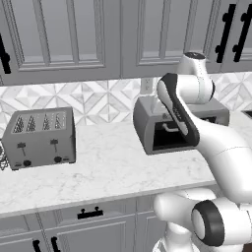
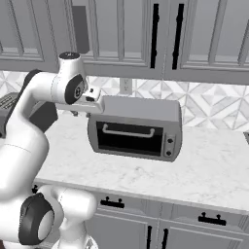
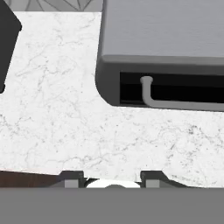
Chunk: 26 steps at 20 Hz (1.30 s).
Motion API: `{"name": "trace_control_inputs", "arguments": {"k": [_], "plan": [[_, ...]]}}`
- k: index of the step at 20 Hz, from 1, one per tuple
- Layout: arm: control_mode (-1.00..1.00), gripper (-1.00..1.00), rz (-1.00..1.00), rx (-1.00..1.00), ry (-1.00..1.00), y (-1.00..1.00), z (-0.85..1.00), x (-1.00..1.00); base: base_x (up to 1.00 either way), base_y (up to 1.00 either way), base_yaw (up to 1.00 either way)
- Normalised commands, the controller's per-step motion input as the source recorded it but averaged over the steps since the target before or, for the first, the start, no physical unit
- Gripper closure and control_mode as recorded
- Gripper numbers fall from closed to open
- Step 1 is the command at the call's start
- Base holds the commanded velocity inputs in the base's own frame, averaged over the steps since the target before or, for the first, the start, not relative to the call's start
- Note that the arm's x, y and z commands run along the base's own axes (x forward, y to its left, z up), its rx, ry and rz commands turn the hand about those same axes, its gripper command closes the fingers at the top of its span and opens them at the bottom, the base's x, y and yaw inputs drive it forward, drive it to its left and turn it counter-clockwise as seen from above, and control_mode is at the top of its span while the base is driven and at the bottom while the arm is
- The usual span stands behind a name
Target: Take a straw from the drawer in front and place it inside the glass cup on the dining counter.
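The gripper hangs high over the desk, pointing down at the white marble top. Its two fingertips stand apart with nothing between them, so it is open and empty. Just ahead of it sits a grey toaster oven, its dark glass door and pale bar handle facing the front edge. Further off to the gripper's left stands a four-slot toaster, well apart from the oven.

Below the gripper, under the desk's overhanging edge, runs a row of shallow grey fronts. The drawer with its short black bar handle sits down and to the left of the arm, and it looks fully closed. The straw is presumably inside it; no yellow stick lies anywhere on the marble. I see no cup on this stretch either.

By my reckoning the job has barely begun: the drawer must be opened, the straw lifted out, and then carried to the cup.
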Motion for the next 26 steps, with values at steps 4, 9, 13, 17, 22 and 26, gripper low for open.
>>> {"name": "trace_control_inputs", "arguments": {"k": [4, 9, 13, 17, 22, 26], "plan": [[1.0, -1.0, 0.0, 0.0, 0.0, 0.0, 0.0, 0.0, -0.39, 0.0, 0.0], [1.0, -1.0, 0.0, 0.0, 0.0, 0.0, 0.0, 0.0, -0.86, -0.31, 0.07], [1.0, -1.0, 0.0, 0.0, 0.0, 0.0, 0.0, 0.0, -0.22, -0.64, 0.28], [1.0, -1.0, 0.0, 0.0, 0.0, 0.0, 0.0, 0.0, 0.0, -0.83, 0.6], [1.0, -1.0, 0.0, 0.0, 0.0, 0.0, 0.0, 0.0, 0.0, -0.66, 0.72], [1.0, -1.0, 0.0, 0.0, 0.0, 0.0, 0.0, 0.0, 0.0, -0.68, 0.73]]}}
